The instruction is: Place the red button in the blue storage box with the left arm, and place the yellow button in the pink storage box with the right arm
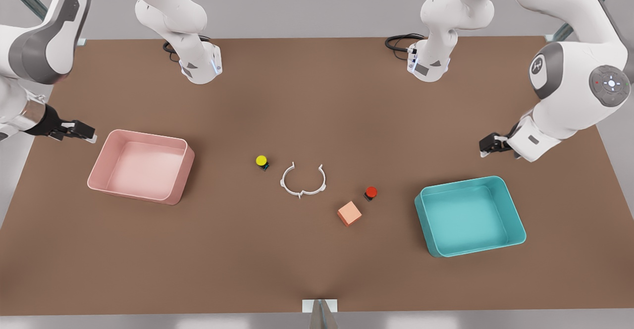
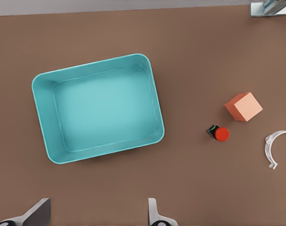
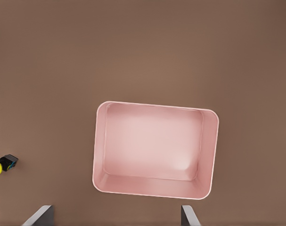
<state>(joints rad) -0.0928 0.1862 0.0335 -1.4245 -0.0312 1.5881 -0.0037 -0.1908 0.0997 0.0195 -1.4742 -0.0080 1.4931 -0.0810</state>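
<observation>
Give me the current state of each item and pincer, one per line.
red button: on table, outside box
yellow button: on table, outside box
blue storage box: empty
pink storage box: empty
left pincer: open, above table beside blue box
right pincer: open, beside pink box

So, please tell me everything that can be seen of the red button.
The red button is a tiny round red domed cap on a small black square base, plastic-looking. It stands upright on the brown table, untouched, between the salmon-orange cube and the empty blue storage box, apart from both.
</observation>
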